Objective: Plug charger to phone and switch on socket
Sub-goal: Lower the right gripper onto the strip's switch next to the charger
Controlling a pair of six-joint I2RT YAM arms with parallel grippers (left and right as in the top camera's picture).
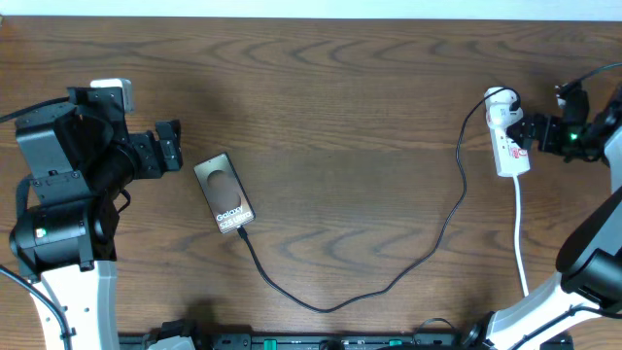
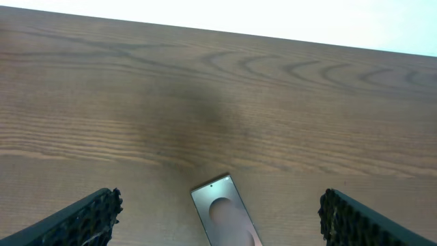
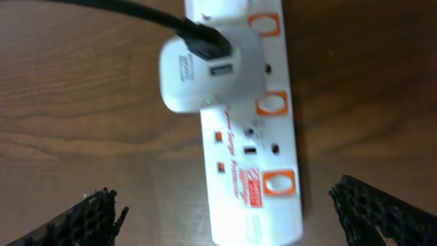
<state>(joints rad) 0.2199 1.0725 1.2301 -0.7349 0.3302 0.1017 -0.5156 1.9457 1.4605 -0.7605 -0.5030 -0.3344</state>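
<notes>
The left pincer, spread wide and empty, hangs just left of the phone, which lies flat on the desk. The charger runs from the phone's near end far right to the socket. There the right pincer is spread open, holding nothing.

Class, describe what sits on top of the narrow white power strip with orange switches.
A white rounded charger adapter is plugged into the narrow white power strip, a black cable entering it. The outlet holes beneath the adapter are hidden.
</notes>
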